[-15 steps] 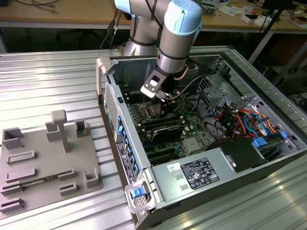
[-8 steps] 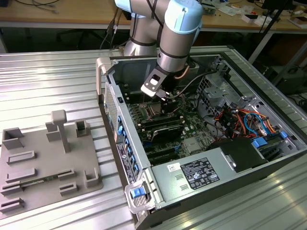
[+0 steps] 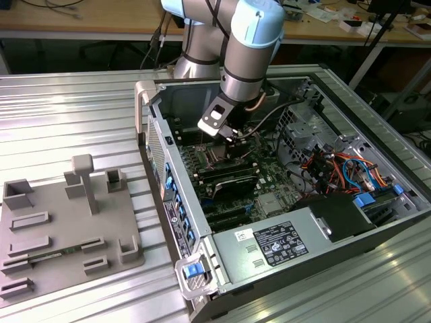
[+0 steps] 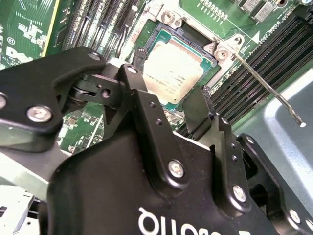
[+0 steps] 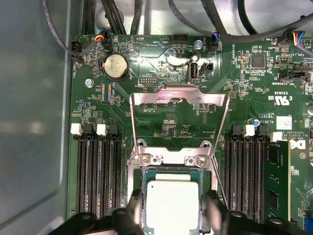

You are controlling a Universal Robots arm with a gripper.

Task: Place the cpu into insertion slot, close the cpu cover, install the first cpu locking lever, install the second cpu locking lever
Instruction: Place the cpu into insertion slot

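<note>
My claw (image 5: 173,211) is spread, 2 fingers (image 5: 134,211) flanking 1 cpu (image 5: 172,203) seated in the insertion slot (image 5: 171,172), slim gaps at both edges; 1 cpu cover (image 5: 178,94) open.

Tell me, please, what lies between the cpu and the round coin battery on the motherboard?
In the first wrist view, the cpu cover, swung open, lies between the cpu and the coin battery.

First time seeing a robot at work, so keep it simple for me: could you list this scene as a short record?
setting: open computer case on a metal table
gripper: open, fingers on either side of the cpu
cpu: lying in the insertion slot
cpu cover: open, folded back away from the slot
locking lever: one thin rod standing free, not latched
</note>
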